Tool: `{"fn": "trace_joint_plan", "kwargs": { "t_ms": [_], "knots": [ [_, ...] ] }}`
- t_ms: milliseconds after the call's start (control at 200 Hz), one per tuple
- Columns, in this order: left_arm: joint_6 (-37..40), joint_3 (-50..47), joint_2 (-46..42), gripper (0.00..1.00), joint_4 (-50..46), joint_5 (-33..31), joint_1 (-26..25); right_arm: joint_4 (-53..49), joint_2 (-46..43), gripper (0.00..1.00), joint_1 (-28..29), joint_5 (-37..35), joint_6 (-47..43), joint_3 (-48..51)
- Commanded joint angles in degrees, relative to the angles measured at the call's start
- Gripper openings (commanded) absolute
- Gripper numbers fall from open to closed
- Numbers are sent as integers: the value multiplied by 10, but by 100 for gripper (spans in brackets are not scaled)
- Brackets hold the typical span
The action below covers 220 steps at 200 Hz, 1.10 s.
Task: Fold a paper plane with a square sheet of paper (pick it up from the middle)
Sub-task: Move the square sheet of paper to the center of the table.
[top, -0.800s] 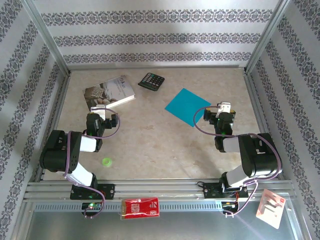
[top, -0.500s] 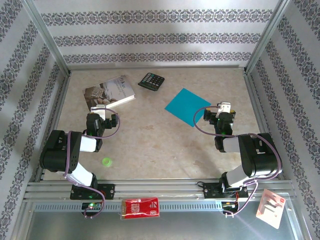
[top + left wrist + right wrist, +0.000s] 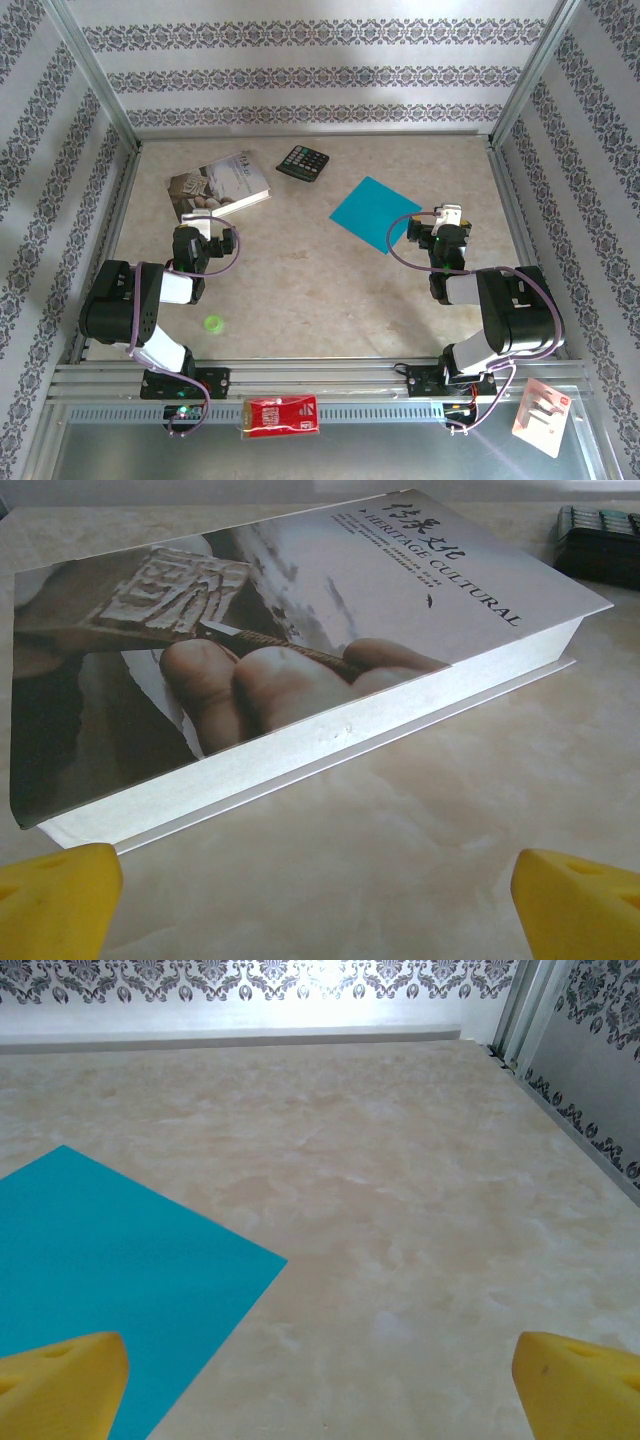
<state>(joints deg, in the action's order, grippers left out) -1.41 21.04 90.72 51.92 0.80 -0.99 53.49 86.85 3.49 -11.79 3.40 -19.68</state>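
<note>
Overhead, the flat turquoise square sheet of paper (image 3: 373,213) lies on the table's (image 3: 330,290) far-right part. Left wrist view: left gripper (image 3: 320,905) spread wide, empty, facing a book (image 3: 300,650). Right wrist view: right gripper (image 3: 320,1385) equally wide and empty, sheet's edge under one finger.

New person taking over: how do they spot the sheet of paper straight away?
Look at the right half of the beige table, toward its far edge. The square sheet of paper lies flat there, right of the black calculator and a little nearer. It is the only turquoise-blue thing, thin and plain, unlike the thick printed book on the left.
</note>
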Motion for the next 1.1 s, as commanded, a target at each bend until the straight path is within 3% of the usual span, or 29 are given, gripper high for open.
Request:
{"fn": "trace_joint_plan", "kwargs": {
  "t_ms": [0, 305, 385, 430, 505, 590, 699, 769, 819, 939, 1064, 1094],
  "knots": [
    [14, 12, 5, 100, 22, -8, 11, 21, 5, 98, -5, -10, -4, -9],
    [7, -5, 1, 100, 54, -20, 11, 24, -1, 98, 0, -31, -5, -8],
    [6, -16, -45, 100, 38, -26, 11, 2, -23, 98, 7, -17, -19, -7],
    [0, -10, -84, 100, -6, -41, 12, 16, -32, 98, 14, -47, -20, -4],
    [-17, 21, -149, 100, -113, -72, 11, -98, -100, 98, 24, -123, -6, -34],
    [-112, 70, -198, 100, -230, -128, 12, -226, -182, 98, 13, -162, 60, -71],
    [-192, 135, -214, 100, -349, -88, 13, -404, -248, 98, 0, -143, 160, -126],
    [-243, 168, -207, 100, -408, -9, 12, -478, -265, 98, 20, -87, 208, -148],
    [-273, 194, -198, 100, -449, 40, 9, -527, -260, 98, 63, -80, 235, -166],
    [-321, 230, -174, 100, -520, 88, -31, -633, -180, 98, 166, -62, 273, -235],
    [-319, 264, -143, 100, -557, 73, -102, -671, -20, 95, 175, 72, 248, -345],
    [-317, 272, -134, 100, -562, 66, -117, -691, 23, 90, 166, 103, 247, -381]
  ]
}}
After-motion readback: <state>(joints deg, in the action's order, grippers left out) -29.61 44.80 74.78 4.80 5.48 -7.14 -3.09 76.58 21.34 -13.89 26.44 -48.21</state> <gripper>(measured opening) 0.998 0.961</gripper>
